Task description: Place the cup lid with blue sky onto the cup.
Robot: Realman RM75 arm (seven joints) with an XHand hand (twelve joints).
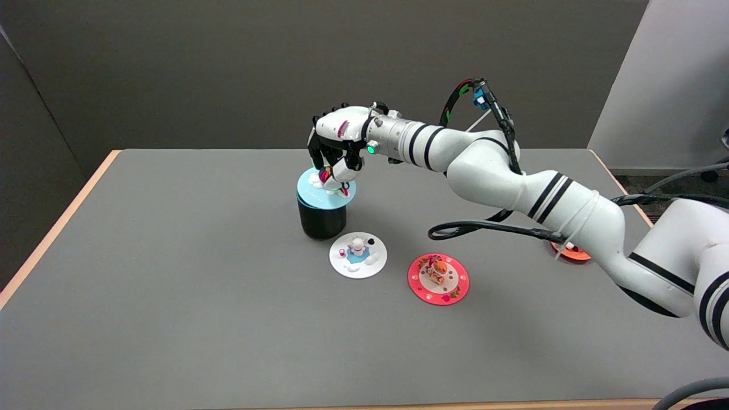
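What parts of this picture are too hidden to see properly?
- Head view: whether the right hand grips the light blue lid on the black cup; its fingers cover the figurine.
- Head view: the orange disc, mostly behind the white arm.
- Head view: the red lid figurine, too small.

No text, brand, number or sign can be read anywhere. The light blue lid [326, 192] on the black cup [322, 221] has a faint dark line along its rim that may be writing, but it is too small to read.
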